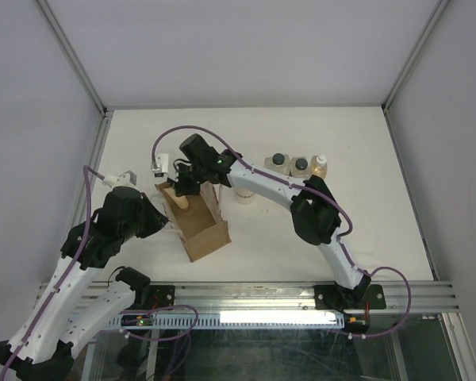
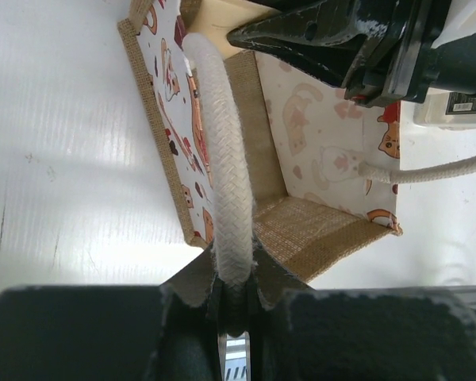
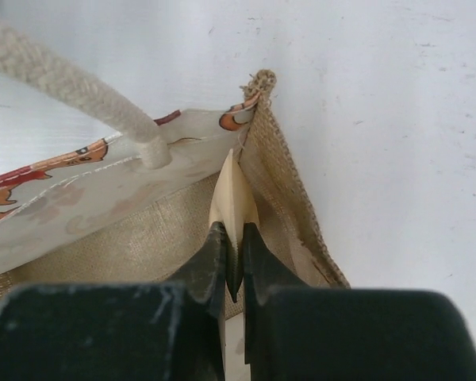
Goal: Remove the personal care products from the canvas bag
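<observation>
The brown canvas bag (image 1: 205, 228) stands open at the front left of the table. My left gripper (image 1: 168, 216) is shut on one white rope handle (image 2: 222, 159) at the bag's rim (image 2: 317, 230). My right gripper (image 1: 183, 189) reaches into the bag's far end and is shut on the flat end of the small beige tube (image 3: 235, 198), beside the bag's corner wall (image 3: 289, 198). Two clear square bottles with black caps (image 1: 279, 163) (image 1: 300, 165) and the slim amber bottle (image 1: 320, 165) stand on the table at the back right. The cream-white bottle (image 1: 244, 195) stands partly hidden under the right arm.
The bag's other handle (image 3: 79, 87) hangs loose over the printed side. Grey walls enclose the table on the left, back and right. A metal rail (image 1: 301, 295) runs along the near edge by the arm bases.
</observation>
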